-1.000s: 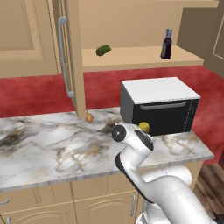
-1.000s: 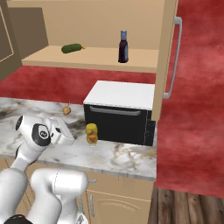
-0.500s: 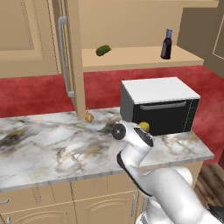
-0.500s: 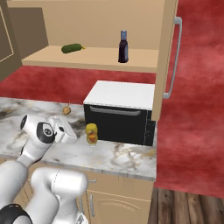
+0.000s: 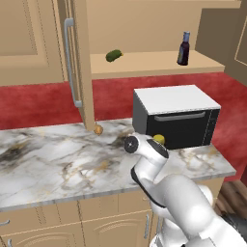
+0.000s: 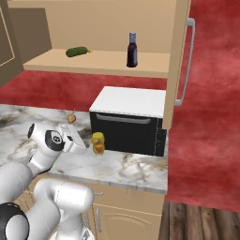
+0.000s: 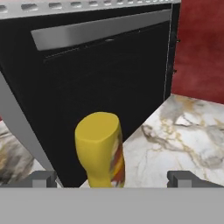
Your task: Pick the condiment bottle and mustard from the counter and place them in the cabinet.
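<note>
The mustard (image 7: 101,148) stands upright on the counter (image 5: 53,164), just in front of the black door of the microwave (image 5: 176,116), near the left part of that door as the right base view shows it (image 6: 98,143). In the left base view only its yellow top (image 5: 158,139) shows behind the white arm. The gripper (image 7: 111,178) is low over the counter and points at the mustard; its two dark fingertips (image 7: 43,178) are spread wide, one on each side of the yellow bottle, and they do not touch it, so nothing is pinched. In the hand view the bottle is between the tips, somewhat nearer to the left one, and its orange-tinted label is on the side that faces right. The condiment bottle (image 5: 183,48) stands upright on the shelf of the cabinet (image 5: 144,62), toward the right end of the shelf in the left base view; in the right base view it is above the microwave (image 6: 132,50). A small green pickle (image 5: 114,55) lies on the same shelf, well apart from the bottle. The cabinet door (image 5: 77,62) with its long grey handle hangs open. A small brown round thing (image 5: 98,129) sits on the counter below the edge of this door.
</note>
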### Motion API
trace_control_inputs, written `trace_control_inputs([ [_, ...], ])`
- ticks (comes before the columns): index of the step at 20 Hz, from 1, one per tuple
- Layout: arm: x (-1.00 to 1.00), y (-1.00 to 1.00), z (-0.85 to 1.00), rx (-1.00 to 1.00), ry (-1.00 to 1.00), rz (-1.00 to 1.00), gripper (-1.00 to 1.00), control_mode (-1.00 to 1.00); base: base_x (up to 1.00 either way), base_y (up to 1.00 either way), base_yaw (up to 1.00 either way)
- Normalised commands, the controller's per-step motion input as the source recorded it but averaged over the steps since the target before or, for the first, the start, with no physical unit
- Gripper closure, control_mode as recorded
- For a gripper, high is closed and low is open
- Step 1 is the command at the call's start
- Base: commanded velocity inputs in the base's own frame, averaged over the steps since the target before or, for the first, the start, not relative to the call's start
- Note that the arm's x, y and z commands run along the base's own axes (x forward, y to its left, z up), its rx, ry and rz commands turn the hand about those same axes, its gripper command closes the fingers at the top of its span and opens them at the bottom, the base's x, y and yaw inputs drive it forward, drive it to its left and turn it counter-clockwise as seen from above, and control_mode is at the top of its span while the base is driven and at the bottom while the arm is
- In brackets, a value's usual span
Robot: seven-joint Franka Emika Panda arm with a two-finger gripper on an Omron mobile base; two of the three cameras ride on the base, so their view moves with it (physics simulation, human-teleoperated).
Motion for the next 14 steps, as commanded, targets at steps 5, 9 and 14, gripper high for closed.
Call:
trace_control_inputs([
  [5, 0.12, -0.05, -0.18, 0.0, -0.01, 0.0, -1.0, -1.0, 0.0, 0.0, 0.0],
  [9, 0.1, -0.06, -0.11, 0.0, -0.02, 0.0, -1.0, -1.0, 0.0, 0.0, 0.0],
  [14, 0.03, 0.0, -0.12, 0.0, -0.01, 0.0, -1.0, -1.0, 0.0, 0.0, 0.0],
])
